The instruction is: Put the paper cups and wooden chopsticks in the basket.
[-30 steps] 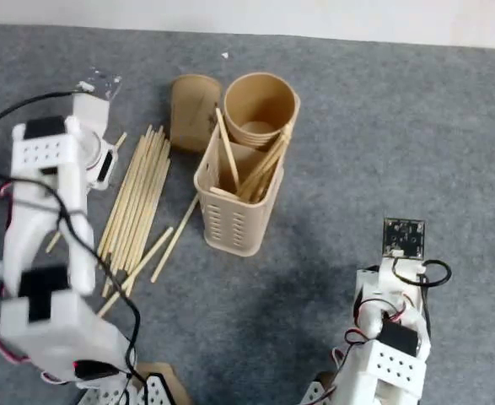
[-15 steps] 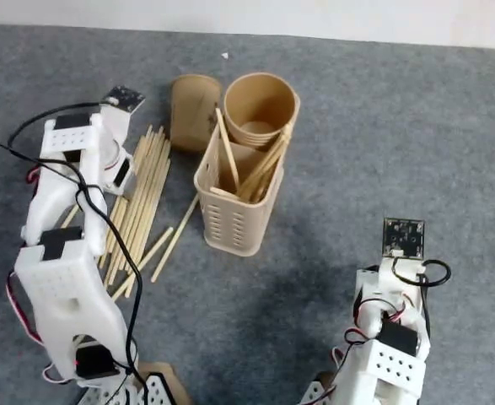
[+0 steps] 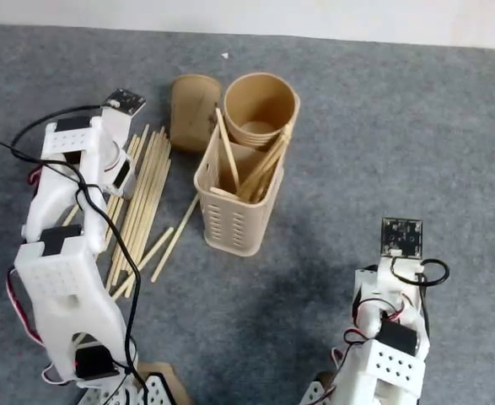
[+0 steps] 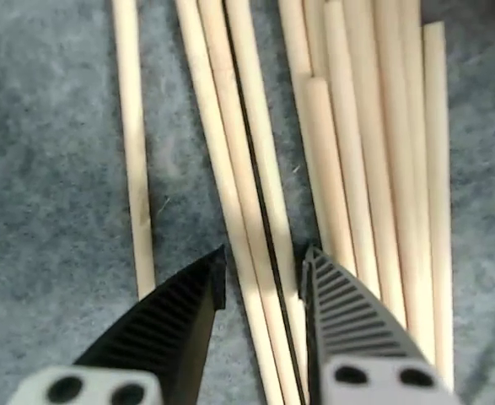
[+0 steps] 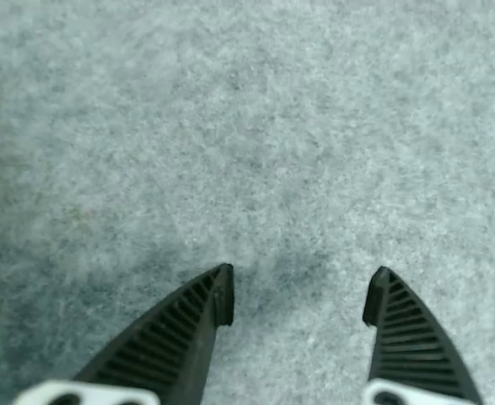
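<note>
Over the loose chopsticks [image 4: 327, 169] beside the basket [image 3: 230, 224], your left gripper [image 4: 265, 253] has swung in; jaws half-open astride a few sticks, gripping nothing; right gripper [image 5: 302, 287] rests open, empty; expect a closing pinch next.

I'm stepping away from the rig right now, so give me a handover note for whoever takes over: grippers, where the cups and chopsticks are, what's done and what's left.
Left gripper: open and empty, low over the loose chopsticks on the carpet, jaws either side of a few.
Right gripper: open and empty, over bare carpet.
Done: several sticks lean inside the basket. Nested cups stand at its far end; I cannot tell whether they are inside it.
Left: the loose chopsticks, and the single cup on its side beside the basket.
</note>
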Robot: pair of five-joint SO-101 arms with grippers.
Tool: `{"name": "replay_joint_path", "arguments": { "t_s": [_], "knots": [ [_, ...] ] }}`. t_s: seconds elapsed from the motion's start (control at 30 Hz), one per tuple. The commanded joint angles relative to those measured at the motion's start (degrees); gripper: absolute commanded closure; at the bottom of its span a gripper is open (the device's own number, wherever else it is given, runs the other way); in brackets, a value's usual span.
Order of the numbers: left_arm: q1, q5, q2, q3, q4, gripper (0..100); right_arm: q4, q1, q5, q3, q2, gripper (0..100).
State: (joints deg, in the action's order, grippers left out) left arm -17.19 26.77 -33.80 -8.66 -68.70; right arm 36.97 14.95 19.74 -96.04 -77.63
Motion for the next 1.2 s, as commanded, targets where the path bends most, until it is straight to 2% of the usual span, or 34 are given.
{"name": "replay_joint_path", "arguments": {
  "t_s": [0.0,0.13,0.47,0.67,0.93,1.17],
  "knots": [
    [-0.7,0.8,-0.2,-0.8,2.1,90,-1.0,-1.1,0.5,-1.8,-0.7,73.8],
    [-0.7,0.9,-0.2,-0.8,2.1,98,-1.0,-1.1,0.5,-1.8,-0.7,73.8],
    [-0.8,0.6,1.3,-3.6,1.2,99,-1.0,-1.1,0.5,-1.8,-0.7,73.8],
    [1.3,-2.0,8.7,-14.9,-13.7,100,-1.0,-1.1,0.5,-1.8,-0.7,73.8],
    [11.0,-4.4,20.2,-25.6,-28.0,100,-1.0,-1.1,0.5,-1.8,-0.7,73.8],
    [21.9,-7.7,25.7,-31.9,-30.0,100,-1.0,-1.1,0.5,-1.8,-0.7,73.8]
  ]
}}
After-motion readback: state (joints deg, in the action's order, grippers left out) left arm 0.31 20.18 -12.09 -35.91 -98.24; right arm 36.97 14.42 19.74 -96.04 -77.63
